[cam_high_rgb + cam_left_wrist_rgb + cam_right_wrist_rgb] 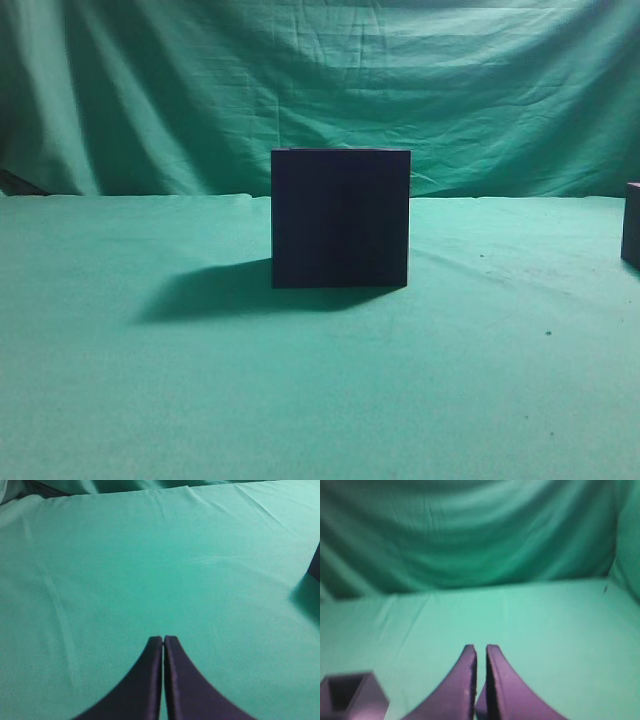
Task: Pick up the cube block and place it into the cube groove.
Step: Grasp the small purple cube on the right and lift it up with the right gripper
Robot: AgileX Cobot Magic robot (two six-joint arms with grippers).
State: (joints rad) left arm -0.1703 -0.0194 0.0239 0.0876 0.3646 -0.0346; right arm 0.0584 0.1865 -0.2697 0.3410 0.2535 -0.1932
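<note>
The cube groove (pixel 340 218), a large dark navy-black box with a plain square front, stands mid-table; its opening does not show. The cube block (pixel 632 224), a smaller dark cube, is cut off by the right edge of the exterior view. Neither gripper appears in the exterior view. My left gripper (pixel 163 639) is shut and empty over bare green cloth. A dark sliver of the box (pixel 315 564) shows at the right edge of that view. My right gripper (pixel 481 649) is closed to a thin slit and holds nothing. A dark block (pixel 350 696) lies at its lower left; I cannot tell which one.
Green cloth covers the table (pixel 200 400) and hangs as a backdrop (pixel 300 80). The box casts a shadow (pixel 215 292) to its left.
</note>
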